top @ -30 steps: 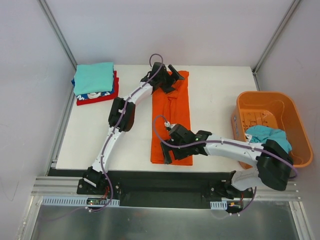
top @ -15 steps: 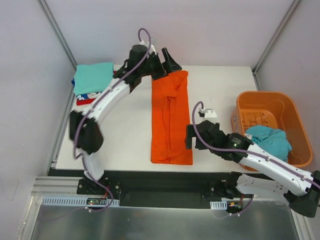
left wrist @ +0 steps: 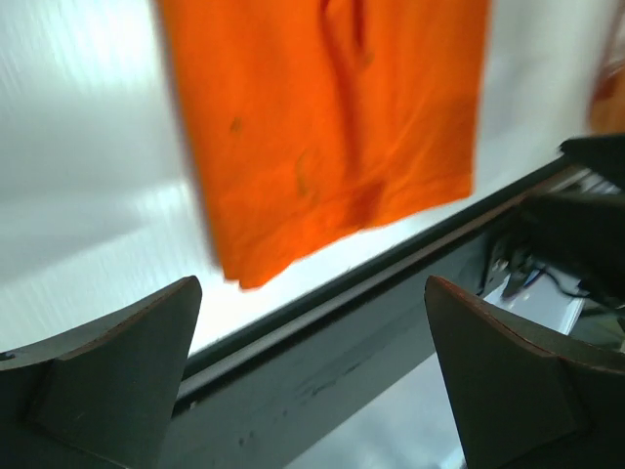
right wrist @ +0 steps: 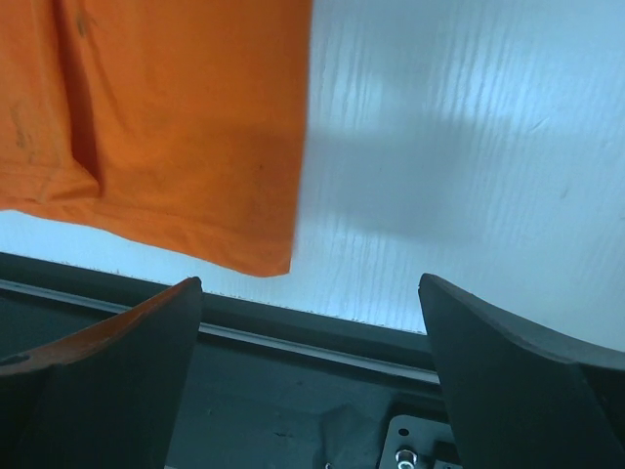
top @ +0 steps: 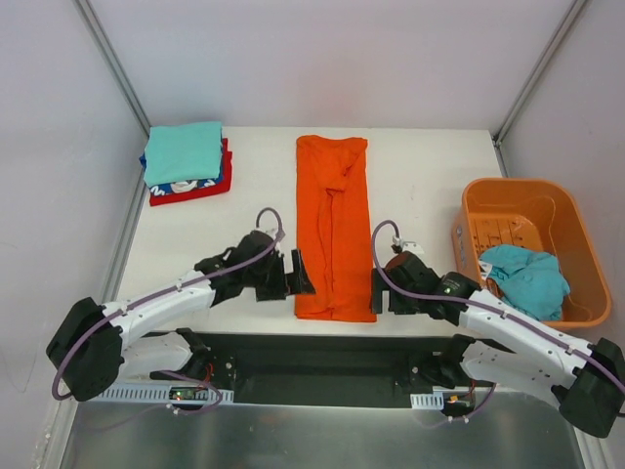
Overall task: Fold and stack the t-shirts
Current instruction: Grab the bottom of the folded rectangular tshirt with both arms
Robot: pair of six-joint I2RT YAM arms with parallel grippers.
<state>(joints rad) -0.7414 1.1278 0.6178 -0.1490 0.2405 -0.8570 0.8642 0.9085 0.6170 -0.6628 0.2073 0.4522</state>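
the orange t-shirt (top: 332, 225) is laid as a long narrow strip down the middle of the frame, its hem low in the frame. the left gripper (top: 301, 276) and right gripper (top: 377, 291) are held spread wide and empty, just beside the two lower corners. both corners are probably best pinched through all layers together, level, so the strip is folded upward without skew; the folded stack (top: 184, 156) is seen at upper left

The orange t-shirt (top: 332, 230) was matt, creased cloth; the surface (top: 420, 176) looked smooth and faintly glossy; the basket (top: 532, 205) was shiny orange plastic
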